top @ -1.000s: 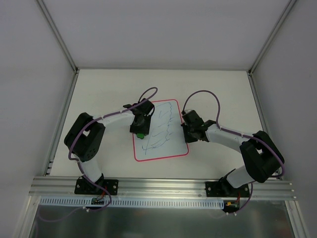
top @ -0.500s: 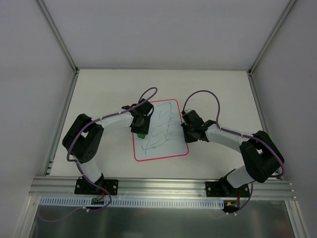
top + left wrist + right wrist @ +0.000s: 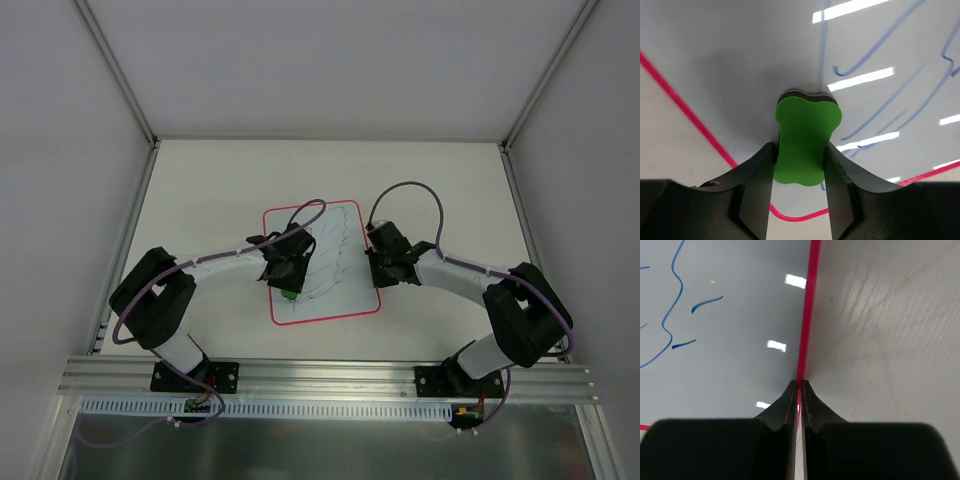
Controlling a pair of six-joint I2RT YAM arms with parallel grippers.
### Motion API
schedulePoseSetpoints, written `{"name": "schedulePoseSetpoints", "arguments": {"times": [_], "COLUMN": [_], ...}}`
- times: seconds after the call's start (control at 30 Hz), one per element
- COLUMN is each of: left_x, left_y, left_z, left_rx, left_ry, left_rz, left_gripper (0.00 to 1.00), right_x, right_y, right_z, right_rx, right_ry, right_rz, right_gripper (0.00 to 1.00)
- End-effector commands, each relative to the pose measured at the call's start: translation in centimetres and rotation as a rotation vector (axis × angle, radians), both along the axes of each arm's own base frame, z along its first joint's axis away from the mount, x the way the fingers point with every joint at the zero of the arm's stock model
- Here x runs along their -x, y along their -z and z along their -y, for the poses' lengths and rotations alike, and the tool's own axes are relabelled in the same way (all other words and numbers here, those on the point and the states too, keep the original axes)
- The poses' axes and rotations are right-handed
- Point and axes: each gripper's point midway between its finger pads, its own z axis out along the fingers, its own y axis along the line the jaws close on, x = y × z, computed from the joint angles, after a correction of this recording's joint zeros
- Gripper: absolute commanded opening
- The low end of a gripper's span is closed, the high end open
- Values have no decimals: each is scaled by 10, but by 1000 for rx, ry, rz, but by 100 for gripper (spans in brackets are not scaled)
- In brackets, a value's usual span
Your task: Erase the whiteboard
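Left hand (image 3: 800, 150) grips a green bone-shaped foam eraser (image 3: 809, 120), its tip against the glossy whiteboard (image 3: 730, 55) just ahead. Right hand (image 3: 799, 386) pinches closed on the whiteboard's thin pink rim; matte desk (image 3: 880, 330) to its right.

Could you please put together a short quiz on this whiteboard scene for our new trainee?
1. True or false: the left gripper is clamped on a green eraser that sits over the whiteboard.
2. What is the right gripper closed on? A) the whiteboard's red rim on its right side; B) a marker pen; C) nothing, it hangs open above the table.
3. Fill in: the pen lines on the whiteboard are ____ in colour.

Key: 1. True. 2. A. 3. Blue.
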Motion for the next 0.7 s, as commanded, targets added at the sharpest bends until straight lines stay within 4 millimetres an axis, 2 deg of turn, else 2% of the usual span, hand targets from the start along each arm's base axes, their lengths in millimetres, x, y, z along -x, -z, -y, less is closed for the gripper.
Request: {"name": "schedulePoseSetpoints", "arguments": {"times": [0.0, 0.1, 0.17, 0.2, 0.27, 0.47, 0.5, 0.6, 0.67], "left_x": [61, 73, 80, 77, 73, 61, 65, 68, 68], "left_y": [29, 34, 38, 36, 37, 38, 41, 43, 41], "left_z": [15, 33, 37, 39, 30, -30, -41, -57, -55], "left_rx": [-45, -64, -93, -105, -149, -268, -291, -307, -299], "left_ry": [117, 201, 231, 226, 184, -75, -101, -146, -144], "left_rz": [-182, -191, -211, -196, -184, -176, -185, -198, -197], "left_gripper": [0, 0, 0, 0, 0, 0, 0, 0, 0], "right_x": [16, 16, 16, 16, 16, 17, 16, 17, 16], "right_y": [22, 21, 21, 22, 21, 21, 21, 22, 22], "right_z": [7, 8, 9, 9, 8, 8, 8, 7, 7], "right_rx": [42, 44, 45, 46, 44, 43, 43, 42, 43], "right_ry": [-12, -9, -8, -9, -13, -13, -14, -15, -16], "right_rz": [-83, -80, -80, -80, -79, -82, -79, -84, -81], "right_gripper": [4, 4, 4, 4, 4, 4, 4, 4, 4]}}
